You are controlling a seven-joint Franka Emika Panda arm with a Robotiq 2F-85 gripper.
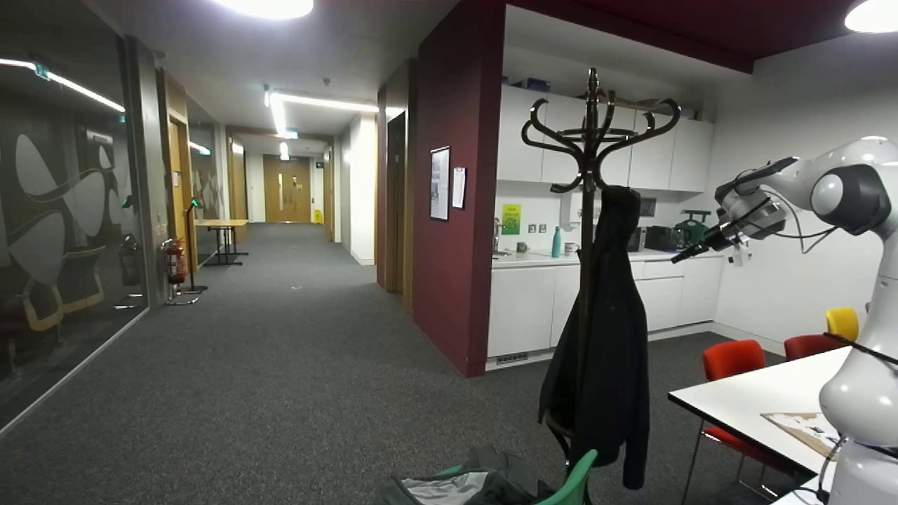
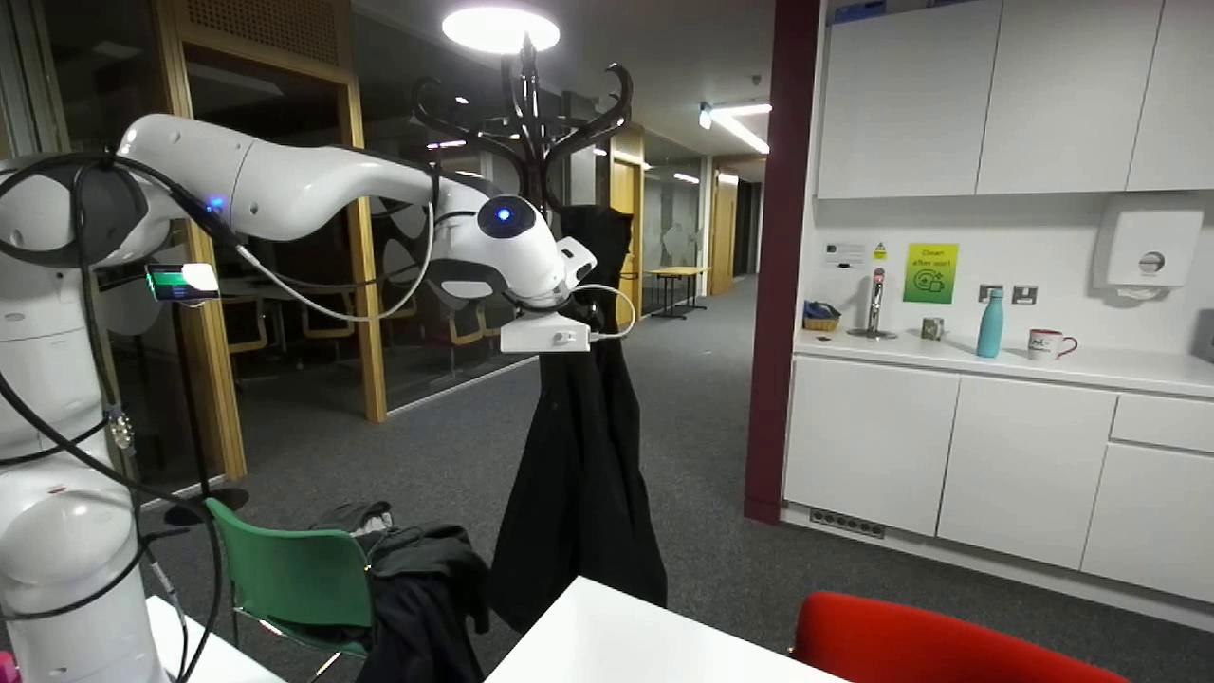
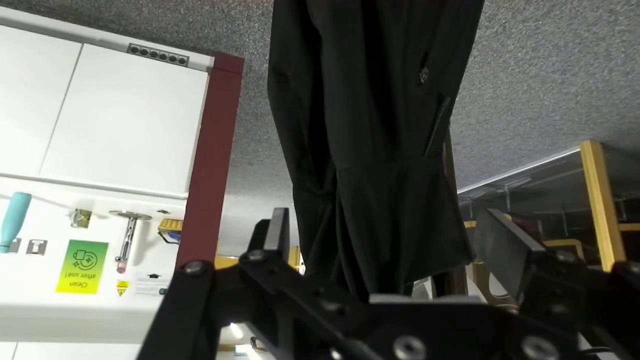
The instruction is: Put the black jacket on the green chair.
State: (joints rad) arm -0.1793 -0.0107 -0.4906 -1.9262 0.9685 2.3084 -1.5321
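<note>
While long black fabric jacket (image 1: 617, 337) hangs on dark branching coat stand (image 1: 591, 137), black two-fingered claw (image 3: 387, 227) stands wide; white straight-edged surface (image 2: 645, 650) near smooth green chair (image 2: 294, 574); grey carpet (image 1: 280, 365), flat white cupboards (image 2: 868, 436).

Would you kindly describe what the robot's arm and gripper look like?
The arm is glossy white and rounded, with dark joint caps and blue lights. Black cables and a pale cable run along it; a white box sits near its end. The gripper is black, with screws and flat, grey-faced fingers.

Grey carpeted floor (image 1: 280, 393), coat stand (image 1: 588, 168) and green chair (image 2: 294, 579) on it
</note>
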